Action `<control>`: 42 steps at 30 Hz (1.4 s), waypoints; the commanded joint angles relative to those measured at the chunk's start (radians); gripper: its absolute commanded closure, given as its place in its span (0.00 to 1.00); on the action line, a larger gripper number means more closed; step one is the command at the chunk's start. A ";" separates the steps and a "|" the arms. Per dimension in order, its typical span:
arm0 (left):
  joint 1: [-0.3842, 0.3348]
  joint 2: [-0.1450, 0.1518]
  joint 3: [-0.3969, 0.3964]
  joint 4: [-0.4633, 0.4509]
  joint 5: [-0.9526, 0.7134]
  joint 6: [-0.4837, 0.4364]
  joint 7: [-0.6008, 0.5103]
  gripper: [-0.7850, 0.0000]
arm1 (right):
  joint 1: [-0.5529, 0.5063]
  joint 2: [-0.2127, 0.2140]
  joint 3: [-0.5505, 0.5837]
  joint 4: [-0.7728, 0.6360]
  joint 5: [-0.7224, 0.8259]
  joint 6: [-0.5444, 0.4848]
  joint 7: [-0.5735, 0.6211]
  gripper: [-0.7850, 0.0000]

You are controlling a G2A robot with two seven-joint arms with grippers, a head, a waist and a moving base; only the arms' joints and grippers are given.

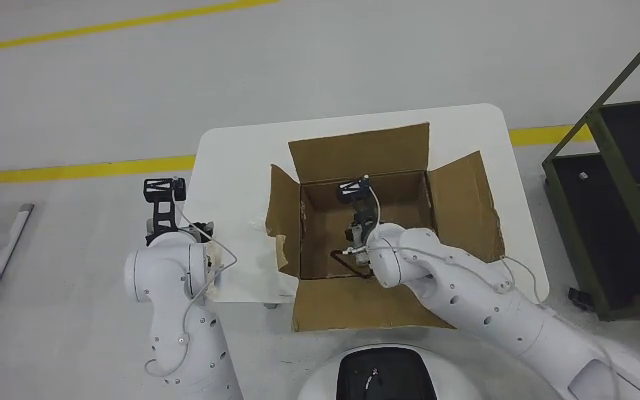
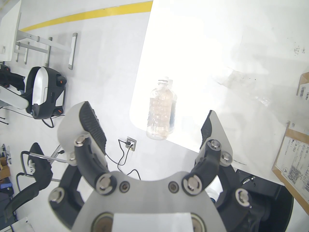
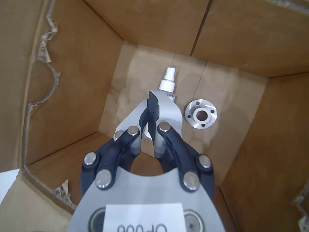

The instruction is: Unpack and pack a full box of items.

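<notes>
Right fingers [image 3: 153, 108] were shut above a spray bottle [image 3: 167, 84] in the box [image 3: 79, 56], 1 flange [image 3: 201, 115] beside them; left fingers [image 2: 93, 121], spread empty, were held near a water bottle [image 2: 160, 112] on the table [image 2: 205, 37]. Unpacking was judged unfinished.

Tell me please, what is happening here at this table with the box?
The right gripper is down inside the open brown cardboard box and looks shut above a small clear spray bottle with a white nozzle. A round silver metal flange lies on the box floor beside it. The left gripper hangs open over the floor beside the white table, holding nothing. A clear plastic bottle lies near the table's corner, ahead of that gripper.
</notes>
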 commanded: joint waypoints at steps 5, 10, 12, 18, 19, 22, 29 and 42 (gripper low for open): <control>0.000 0.000 0.000 0.000 0.000 0.000 0.000 0.00 | 0.040 -0.041 -0.017 0.105 0.047 0.047 0.022 0.66; 0.000 0.000 0.000 0.000 0.000 0.000 0.000 0.00 | 0.055 -0.060 -0.023 0.162 0.058 0.035 0.035 0.55; 0.000 0.000 0.000 0.000 0.000 0.000 0.000 0.00 | 0.054 -0.066 -0.025 0.173 0.057 0.034 0.035 0.55; 0.000 0.000 0.000 0.000 0.000 0.000 0.000 0.00 | 0.055 -0.081 -0.022 0.211 0.046 0.034 0.027 0.51; 0.000 0.000 0.000 0.000 0.000 0.000 0.000 0.00 | 0.057 -0.084 -0.023 0.217 0.043 0.034 0.028 0.51; 0.000 0.000 0.000 0.000 0.000 0.000 0.000 0.00 | 0.060 -0.094 -0.026 0.241 0.042 0.028 0.025 0.49; 0.000 0.000 0.000 0.000 0.000 0.000 0.000 0.00 | 0.071 -0.122 -0.032 0.313 0.063 0.002 0.018 0.39; 0.000 0.000 0.000 0.000 0.000 0.000 0.000 0.00 | 0.086 -0.163 -0.033 0.410 0.077 -0.038 0.016 0.51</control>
